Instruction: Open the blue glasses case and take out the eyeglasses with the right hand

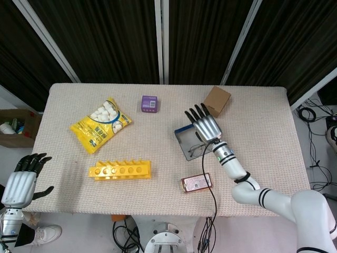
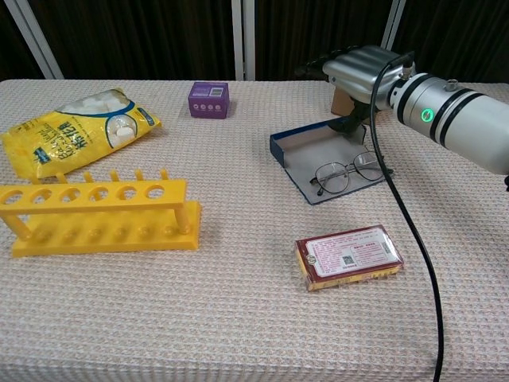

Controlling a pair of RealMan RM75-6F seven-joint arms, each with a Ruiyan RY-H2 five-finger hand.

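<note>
The blue glasses case lies open and flat on the table right of centre, its grey lining facing up. Thin-framed eyeglasses rest on the near part of the lining. My right hand hovers over the far right part of the case with its fingers stretched out and holds nothing; a dark fingertip hangs just above the far edge of the glasses. My left hand is beyond the table's front left corner, fingers apart and empty.
A red flat box lies in front of the case. A yellow tube rack and a yellow snack bag sit at left. A purple box and a brown carton are further back.
</note>
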